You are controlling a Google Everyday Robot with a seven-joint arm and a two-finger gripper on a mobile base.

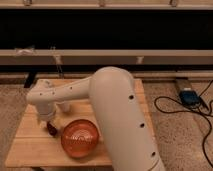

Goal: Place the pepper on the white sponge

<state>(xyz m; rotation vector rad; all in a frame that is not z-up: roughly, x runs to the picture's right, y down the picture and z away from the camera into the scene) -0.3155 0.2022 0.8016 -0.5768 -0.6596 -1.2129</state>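
The orange bowl (80,138) sits at the front of the wooden table (27,150), and everything else is placed from it. The gripper (50,126) hangs just left of the bowl, pointing down at the tabletop on the end of the 1 white arm (112,105), which rises thick to the right of the bowl and reaches across behind it. Its 2 fingers stand released and apart, not clenched. The pepper (51,132), a small dark red shape, is right at the fingertips, close to the bowl's left rim; whether the fingers touch it cannot be told. Behind the bowl, a small pale object (64,105) peeks from under the forearm; whether it is the white sponge is unclear. Far right of the bowl, a blue box (189,96) and black cables (172,107) lie on the floor
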